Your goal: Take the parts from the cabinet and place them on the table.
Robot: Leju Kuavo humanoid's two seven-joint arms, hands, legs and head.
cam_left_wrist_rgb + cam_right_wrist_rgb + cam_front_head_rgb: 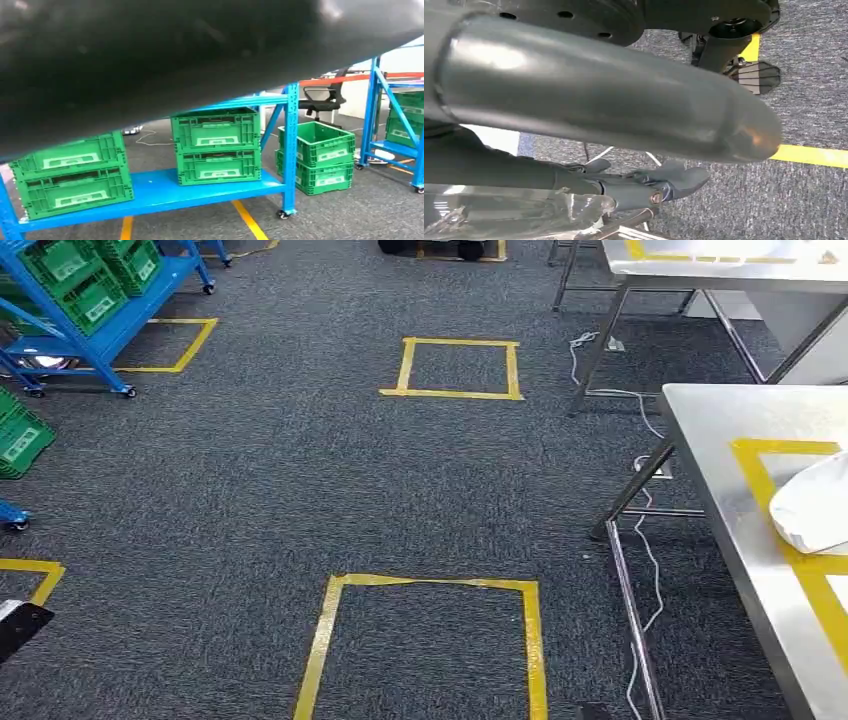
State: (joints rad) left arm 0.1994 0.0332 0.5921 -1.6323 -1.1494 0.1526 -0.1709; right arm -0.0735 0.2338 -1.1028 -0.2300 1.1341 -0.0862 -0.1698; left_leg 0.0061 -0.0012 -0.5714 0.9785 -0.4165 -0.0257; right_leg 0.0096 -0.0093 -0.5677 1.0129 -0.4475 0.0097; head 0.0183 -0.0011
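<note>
Right hand (624, 115): the thick grey thumb stands well apart from the darker fingers (659, 182). Carpet shows through the gap between them and nothing is in the grasp, so the spread is wide.

A clear crinkled plastic wrap (519, 212) lies on the far side of those fingers from the thumb, beside a metal bar (624, 225). Whether the wrap touches the fingers cannot be told.

Left hand (150, 60): only a dark, blurred mass close to the lens. Its state cannot be told.

Beyond the left hand is the blue cabinet (150, 192), well apart from the hand. Its low shelf carries stacked green crates (216, 145). More crates (320, 157) sit on the carpet just past the cabinet's upright. The crates' contents are not visible.

Head view: a white bagged part (815, 505) lies on the steel surface (720, 440), on the right hand's side, overlapping a yellow tape outline (760, 475). Two yellow tape squares (460, 368) mark the grey carpet (300, 480) ahead.
</note>
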